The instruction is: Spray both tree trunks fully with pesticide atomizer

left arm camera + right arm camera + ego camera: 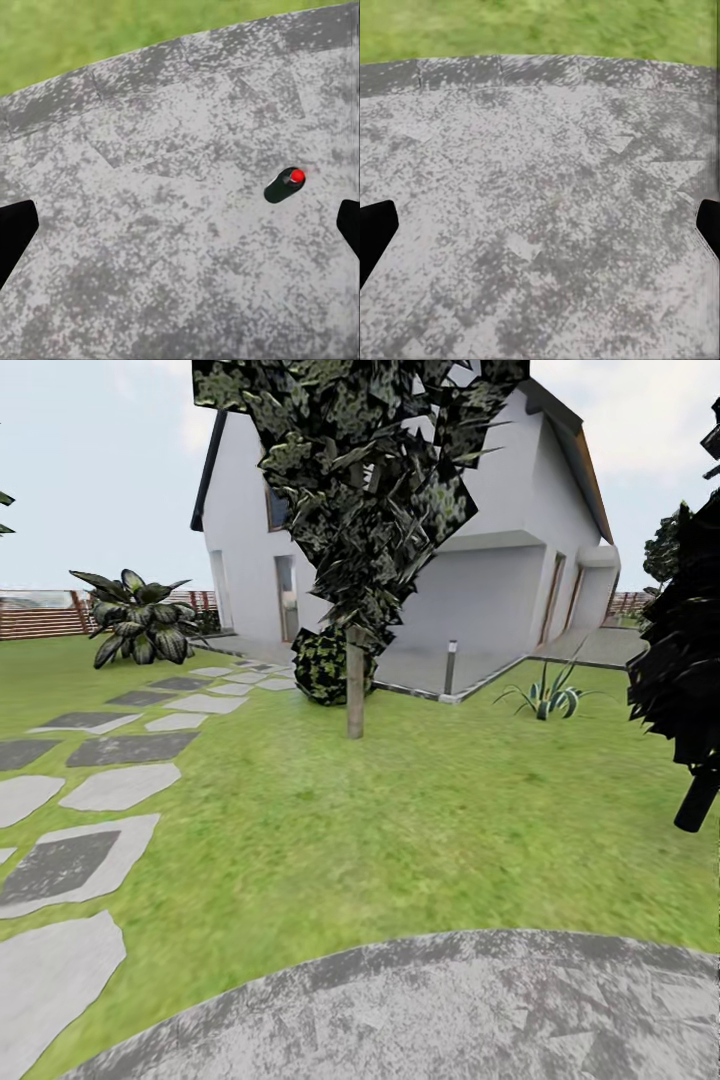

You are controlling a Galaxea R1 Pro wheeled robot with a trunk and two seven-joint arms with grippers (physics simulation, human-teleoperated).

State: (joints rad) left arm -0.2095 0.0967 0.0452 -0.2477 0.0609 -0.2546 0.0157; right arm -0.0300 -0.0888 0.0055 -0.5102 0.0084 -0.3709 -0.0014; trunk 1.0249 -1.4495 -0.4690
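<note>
While both arms hang over rough mottled grey stone paving point(150, 247) | tiny near-black bottle, red top point(286, 184), lies in left wrist view, offset toward one fingertip, well below | left gripper point(180, 229) jaws spread, empty | right gripper point(540, 229) likewise | left arm looks nearer.

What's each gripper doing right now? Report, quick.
Left gripper: open, empty, above the floor; pesticide atomizer lies below, untouched.
Right gripper: open, empty.
</note>
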